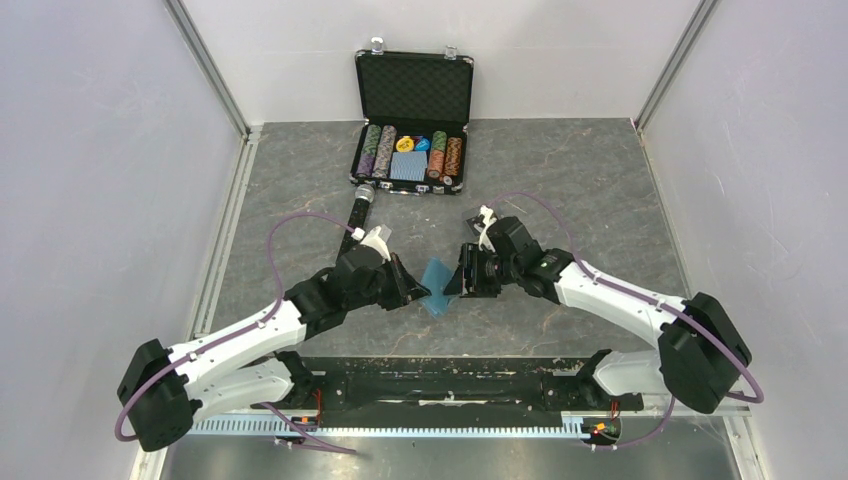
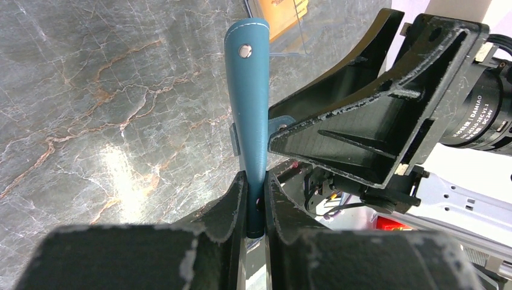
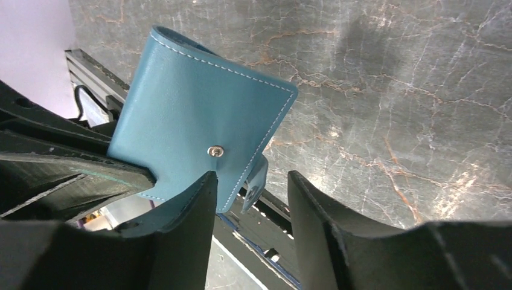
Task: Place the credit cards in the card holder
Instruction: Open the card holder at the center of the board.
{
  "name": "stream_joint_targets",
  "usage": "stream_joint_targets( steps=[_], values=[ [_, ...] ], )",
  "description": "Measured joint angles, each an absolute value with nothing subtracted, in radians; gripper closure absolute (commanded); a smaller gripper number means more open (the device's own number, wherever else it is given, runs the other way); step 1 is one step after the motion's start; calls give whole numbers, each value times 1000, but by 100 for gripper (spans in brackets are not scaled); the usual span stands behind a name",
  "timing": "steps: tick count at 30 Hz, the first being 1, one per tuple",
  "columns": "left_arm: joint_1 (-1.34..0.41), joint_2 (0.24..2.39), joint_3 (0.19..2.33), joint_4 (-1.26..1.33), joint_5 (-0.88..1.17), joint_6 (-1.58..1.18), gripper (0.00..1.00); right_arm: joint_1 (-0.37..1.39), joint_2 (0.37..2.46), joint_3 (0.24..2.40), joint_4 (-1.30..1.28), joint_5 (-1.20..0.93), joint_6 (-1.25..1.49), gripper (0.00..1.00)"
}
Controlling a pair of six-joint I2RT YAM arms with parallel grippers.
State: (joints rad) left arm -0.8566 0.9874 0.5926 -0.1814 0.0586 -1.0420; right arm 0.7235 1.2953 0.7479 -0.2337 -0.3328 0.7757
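The card holder [image 1: 437, 275], a teal-blue wallet, hangs above the table between my two grippers. My left gripper [image 1: 413, 290] is shut on its edge; the left wrist view shows the wallet [image 2: 250, 90] edge-on, pinched between my fingers [image 2: 255, 184]. My right gripper [image 1: 457, 280] is open right beside it. In the right wrist view the wallet's flat face [image 3: 193, 115] with its snap stud fills the upper left, and the loose snap tab [image 3: 256, 181] hangs between my open fingers [image 3: 250, 181]. An orange-yellow credit card [image 2: 284, 15] shows behind clear plastic at the top edge of the left wrist view.
An open black chip case [image 1: 412, 150] with poker chips and a card deck stands at the back centre. A black rod-like object [image 1: 357, 212] lies in front of it. Grey walls close both sides. A black rail [image 1: 440, 385] runs along the near edge.
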Motion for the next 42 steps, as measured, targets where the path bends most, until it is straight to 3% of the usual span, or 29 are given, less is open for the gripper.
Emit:
stream_joint_targets(
  steps=[11,19,20,24,27,33,37,42],
  values=[
    [-857,985,593,-184,59,-1042,97,723,1339,728,-219,-366,767,69],
    [-857,985,593,-184,58,-1042,89,723,1339,682,-134,-396,798,100],
    [-857,984,593,-184,57,-1042,87,723,1338,679,-124,-396,803,100],
    [-854,978,593,-184,54,-1041,68,723,1334,674,-106,-394,807,100],
    [-854,973,593,-183,55,-1037,46,722,1313,674,-104,-387,795,100],
    [-854,943,637,-228,53,-963,13,722,1242,752,-152,-364,696,100],
    [-853,941,778,-344,16,-860,1,722,1237,886,-214,-360,586,100],
    [-852,942,968,-517,-75,-693,0,722,1217,982,-301,-361,453,100]
  ],
)
